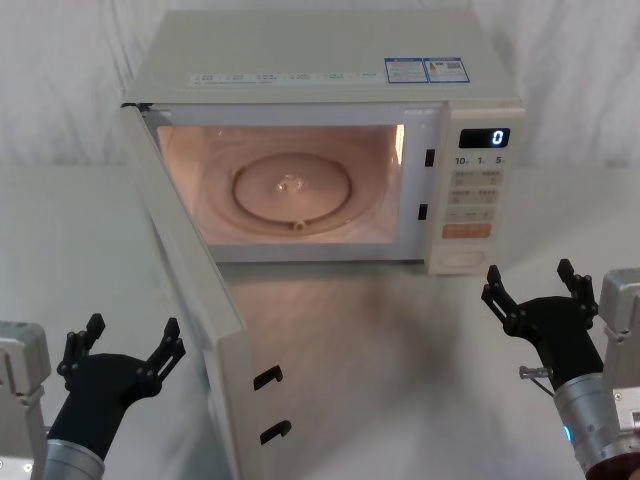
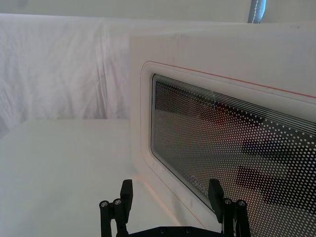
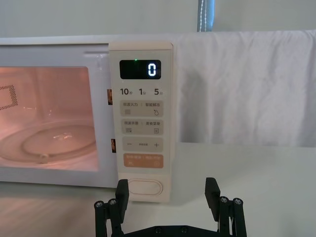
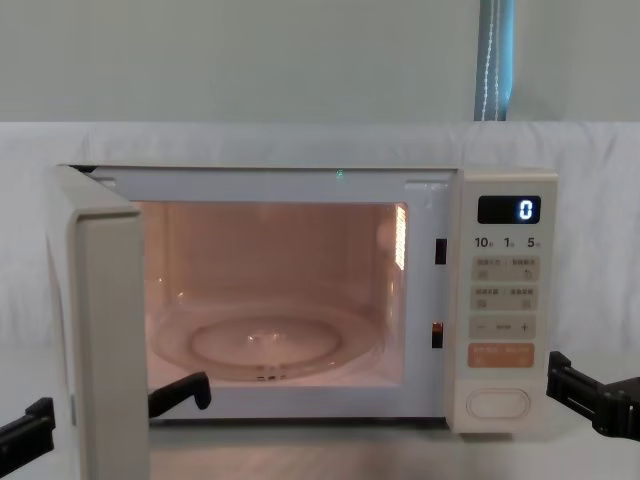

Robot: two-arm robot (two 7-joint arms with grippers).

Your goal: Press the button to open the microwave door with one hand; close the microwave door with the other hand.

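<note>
Head view: the microwave door (image 1: 195, 300) stands swung fully out, cavity lit, so the opening step reads as done and closing is in hand. The left gripper (image 1: 125, 345), fingers spread and empty, sits just outside the door's outer face; the dotted glass window (image 2: 232, 148) lies close ahead of its fingers. Next move calls for pushing that panel toward the microwave (image 1: 330, 150) until it latches. The right gripper (image 1: 530, 285), also spread and empty, hangs just short of the button (image 3: 144, 188).
</note>
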